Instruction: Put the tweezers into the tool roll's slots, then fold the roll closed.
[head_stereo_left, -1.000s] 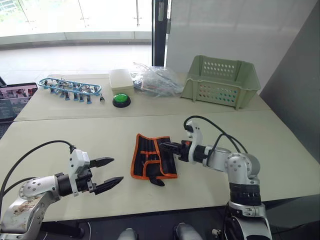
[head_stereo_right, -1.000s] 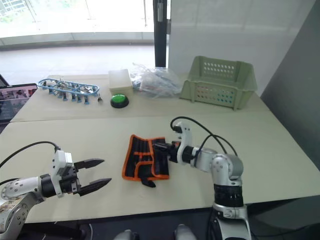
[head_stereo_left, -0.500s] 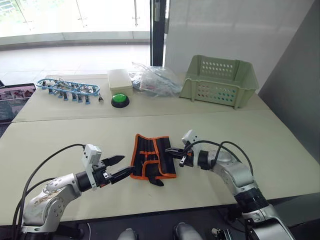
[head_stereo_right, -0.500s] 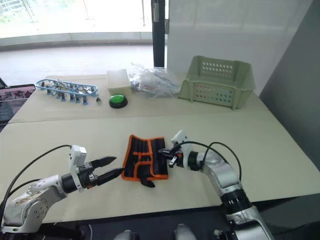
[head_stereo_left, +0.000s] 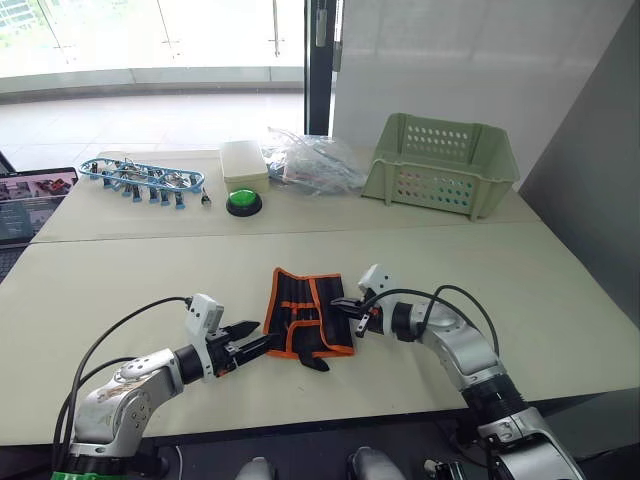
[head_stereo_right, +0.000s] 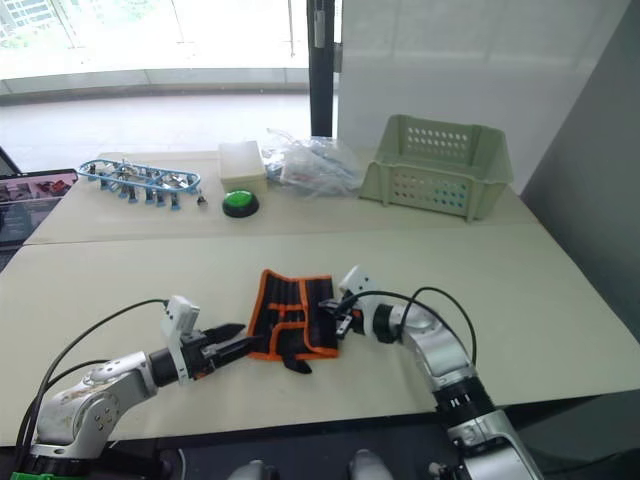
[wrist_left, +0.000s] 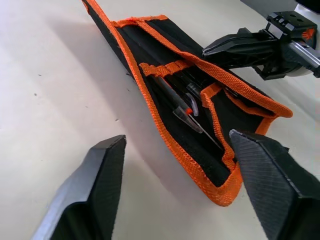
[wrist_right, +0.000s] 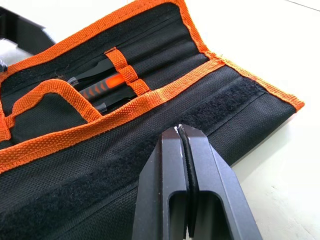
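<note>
Lying open on the pale table (head_stereo_left: 150, 270) with thin black tweezers (wrist_left: 187, 107) already slotted, the flat black fabric tool roll with orange edging (head_stereo_left: 305, 312) sits between the spread left gripper (head_stereo_left: 256, 348), seemingly poised to lift its edge, and the pressed-together right gripper (wrist_right: 182, 137), seemingly steadying the other side.

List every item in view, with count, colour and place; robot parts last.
tool roll: one, black with orange edging, open on the near table, centre.
tweezers: black, count unclear, tucked in the roll's slots.
basket: one, pale green, far table, right.
button: one, green on black base, far table.
box: one, cream, behind the button.
plastic bags: clear heap, beside the box.
rack: one, blue, far left.
laptop: one, left edge.
left gripper: open, at the roll's left edge.
right gripper: shut, over the roll's right edge.
</note>
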